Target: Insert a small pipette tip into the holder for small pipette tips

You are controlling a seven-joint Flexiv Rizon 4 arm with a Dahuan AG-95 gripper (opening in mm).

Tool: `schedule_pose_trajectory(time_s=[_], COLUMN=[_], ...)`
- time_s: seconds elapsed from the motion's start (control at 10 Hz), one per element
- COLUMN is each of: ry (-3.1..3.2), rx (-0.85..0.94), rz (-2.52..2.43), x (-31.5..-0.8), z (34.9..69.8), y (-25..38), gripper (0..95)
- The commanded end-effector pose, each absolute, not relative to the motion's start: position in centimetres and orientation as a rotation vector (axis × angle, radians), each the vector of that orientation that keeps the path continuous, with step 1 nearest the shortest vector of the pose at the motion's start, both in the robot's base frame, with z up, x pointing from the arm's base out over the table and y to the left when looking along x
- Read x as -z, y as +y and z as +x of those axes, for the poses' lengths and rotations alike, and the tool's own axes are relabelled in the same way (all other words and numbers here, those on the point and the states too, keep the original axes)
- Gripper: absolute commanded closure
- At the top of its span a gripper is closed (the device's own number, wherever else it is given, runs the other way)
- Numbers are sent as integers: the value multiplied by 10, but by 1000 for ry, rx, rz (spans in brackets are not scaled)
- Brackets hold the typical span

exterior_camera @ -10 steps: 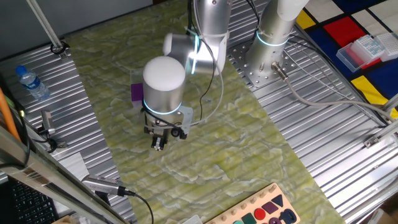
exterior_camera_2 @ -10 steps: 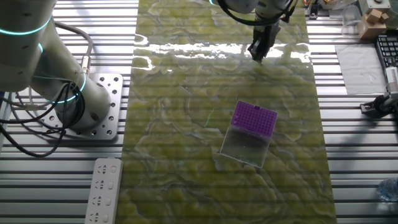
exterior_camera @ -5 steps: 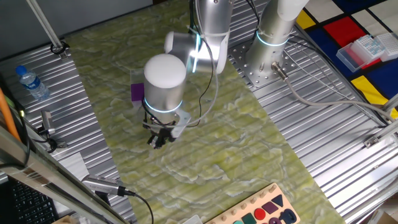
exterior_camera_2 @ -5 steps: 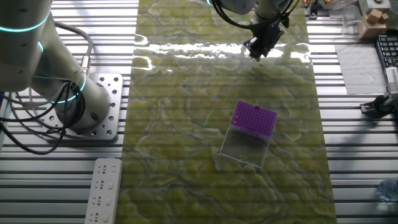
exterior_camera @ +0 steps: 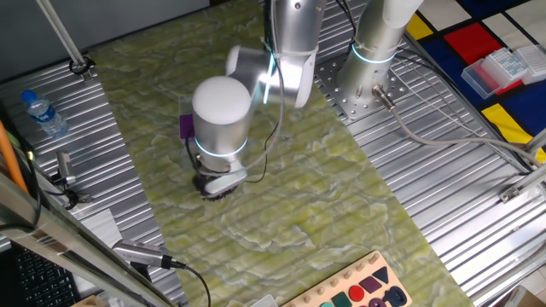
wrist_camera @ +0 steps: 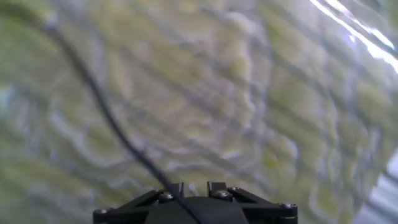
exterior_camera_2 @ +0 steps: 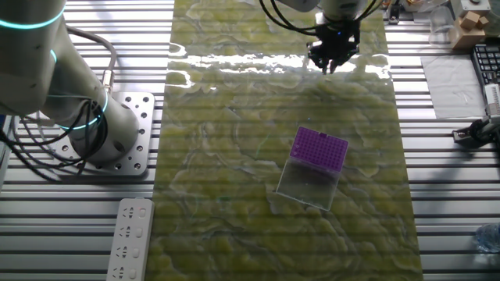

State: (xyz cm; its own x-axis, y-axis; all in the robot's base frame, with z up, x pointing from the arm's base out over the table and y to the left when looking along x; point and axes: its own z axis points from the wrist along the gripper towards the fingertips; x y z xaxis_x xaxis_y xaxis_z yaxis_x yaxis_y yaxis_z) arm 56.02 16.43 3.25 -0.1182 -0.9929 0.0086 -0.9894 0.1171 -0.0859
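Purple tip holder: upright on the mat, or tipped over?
Upright. In the other fixed view the holder sits flat on the green mat, purple top facing up, clear lid open beside it, apart from the gripper.

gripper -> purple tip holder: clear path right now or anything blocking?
Probably yes. In the other fixed view the gripper hangs over the far end of the green mat, apart from the purple holder, and only bare mat lies between them. Whether it holds a tip cannot be told.

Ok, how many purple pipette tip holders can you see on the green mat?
1. The purple holder sits near the middle of the mat, beside its open clear lid, well apart from the gripper. In the one fixed view only its edge shows behind the arm, which could hide others.
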Motion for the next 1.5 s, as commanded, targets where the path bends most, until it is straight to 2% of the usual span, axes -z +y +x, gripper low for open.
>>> schedule_pose_trajectory(time_s=[0.1,0.4,0.5,1.0,1.5], ry=[3064,3076,3082,3084,3087], rx=[-71,-96,-99,-124,-103], rz=[-350,-126,-55,75,-26], x=[-35,-35,-35,-33,-32], z=[560,560,560,560,560], y=[166,166,166,166,164], gripper=[760,760,950,950,950])
